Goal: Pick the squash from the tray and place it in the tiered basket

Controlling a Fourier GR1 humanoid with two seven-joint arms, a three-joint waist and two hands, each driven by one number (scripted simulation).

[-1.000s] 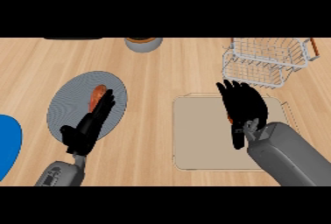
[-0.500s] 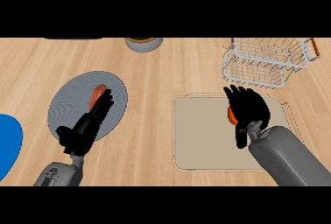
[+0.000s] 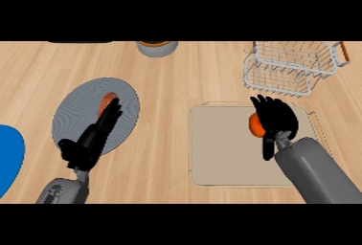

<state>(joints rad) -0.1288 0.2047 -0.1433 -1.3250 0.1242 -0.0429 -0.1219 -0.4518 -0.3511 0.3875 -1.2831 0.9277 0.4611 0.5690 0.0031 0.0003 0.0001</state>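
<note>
The orange squash (image 3: 255, 123) lies on the beige tray (image 3: 219, 153), toward its far right part. My right hand (image 3: 277, 117) is at its right side, fingers straight and pointing away, thumb trailing toward me; it hides the right part of the squash, and only the left side shows. The hand is open. The white wire tiered basket (image 3: 288, 69) stands at the far right, just beyond the tray. My left hand (image 3: 93, 138) rests open over the grey plate (image 3: 78, 103), fingers stretched.
An orange food piece (image 3: 107, 100) lies on the grey plate by my left fingertips. A blue plate (image 3: 7, 160) shows at the left edge. A grey bowl (image 3: 157, 47) stands at the far edge, with a dark object (image 3: 78, 42) further left.
My right hand has shifted slightly right and nearer over the tray, uncovering the squash's left side. The left hand has stayed where it was.
</note>
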